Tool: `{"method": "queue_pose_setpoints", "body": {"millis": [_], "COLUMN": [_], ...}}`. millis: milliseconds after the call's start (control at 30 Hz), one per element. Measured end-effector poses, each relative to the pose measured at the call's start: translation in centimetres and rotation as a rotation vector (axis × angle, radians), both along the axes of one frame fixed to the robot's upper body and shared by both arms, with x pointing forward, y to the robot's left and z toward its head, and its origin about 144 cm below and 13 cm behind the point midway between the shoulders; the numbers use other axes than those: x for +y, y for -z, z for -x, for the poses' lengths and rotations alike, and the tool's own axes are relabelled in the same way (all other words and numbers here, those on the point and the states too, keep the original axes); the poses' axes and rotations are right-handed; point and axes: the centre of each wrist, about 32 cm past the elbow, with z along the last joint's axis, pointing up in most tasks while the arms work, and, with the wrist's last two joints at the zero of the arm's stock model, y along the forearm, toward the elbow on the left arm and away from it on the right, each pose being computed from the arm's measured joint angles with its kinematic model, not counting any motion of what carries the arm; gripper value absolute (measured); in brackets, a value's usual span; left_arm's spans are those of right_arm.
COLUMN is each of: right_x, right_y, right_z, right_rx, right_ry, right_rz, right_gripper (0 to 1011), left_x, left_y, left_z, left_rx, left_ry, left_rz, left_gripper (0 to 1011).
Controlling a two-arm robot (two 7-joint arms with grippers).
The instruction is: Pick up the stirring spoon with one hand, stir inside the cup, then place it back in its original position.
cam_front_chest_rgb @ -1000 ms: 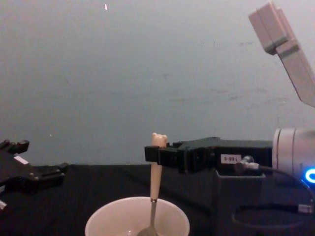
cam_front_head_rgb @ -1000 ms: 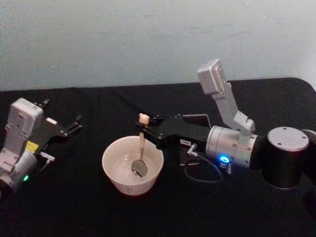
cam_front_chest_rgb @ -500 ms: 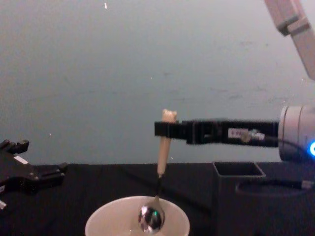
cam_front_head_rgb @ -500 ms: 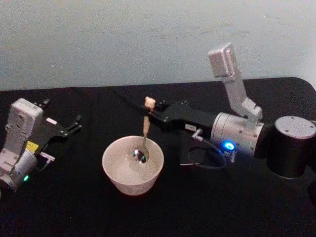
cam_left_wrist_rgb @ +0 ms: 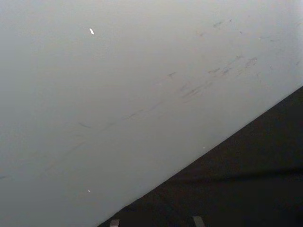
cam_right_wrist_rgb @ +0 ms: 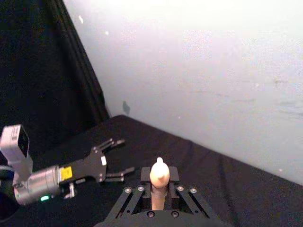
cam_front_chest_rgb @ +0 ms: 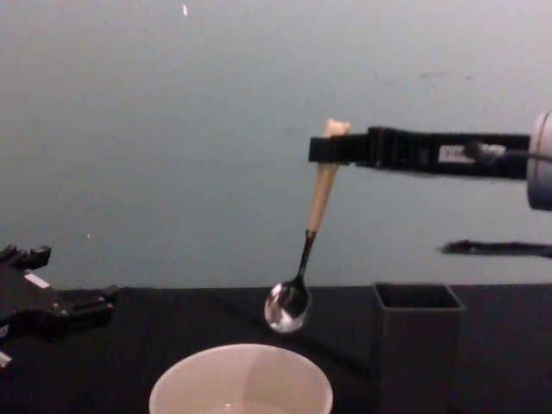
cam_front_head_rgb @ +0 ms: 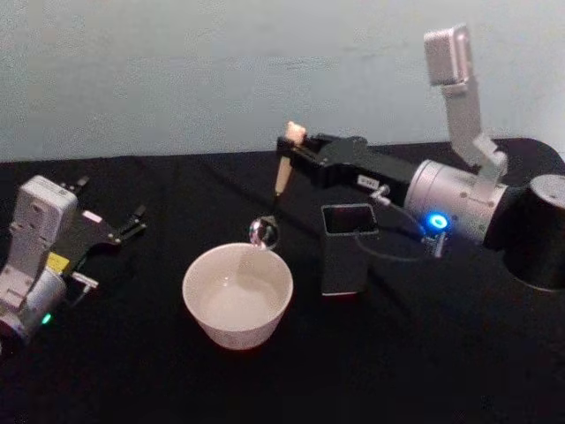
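Pinching the stirring spoon [cam_front_chest_rgb: 322, 195], the right gripper [cam_front_chest_rgb: 329, 148] holds it above the cup [cam_front_chest_rgb: 241, 380]; the left gripper [cam_front_head_rgb: 111, 204] rests spread, far left.

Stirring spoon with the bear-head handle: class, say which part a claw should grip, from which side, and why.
Grip the cream handle under the bear head, level from the robot's right, as the right claw does. The small metal-bowled, cream-handled stirring spoon hangs almost upright above the wide cream-white cup; its handle is thicker than the thin dark neck.
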Motion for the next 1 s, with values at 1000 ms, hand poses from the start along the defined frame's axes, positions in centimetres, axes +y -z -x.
{"method": "queue_pose_setpoints", "body": {"millis": [1000], "right_x": [-7.4], "right_y": [-1.5], "right_z": [0.3], "right_rx": [-0.031], "right_ry": [0.163], "right_rz": [-0.068], "right_gripper": [212], "left_x": [0.0], "left_y": [0.0], "left_z": [0.0], "left_rx": [0.0], "left_ry": [0.0], "left_rz": [0.0], "left_gripper": [1001]}}
